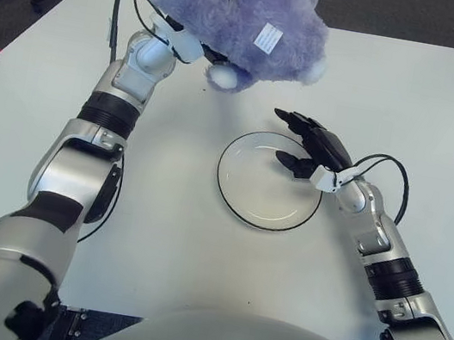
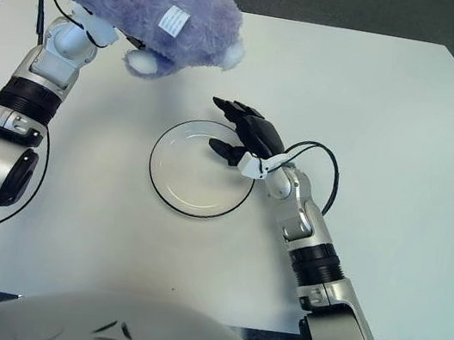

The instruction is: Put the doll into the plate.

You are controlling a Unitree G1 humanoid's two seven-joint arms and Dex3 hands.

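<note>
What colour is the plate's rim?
Dark, nearly black, around the white plate; it shows best in the left eye view.
</note>
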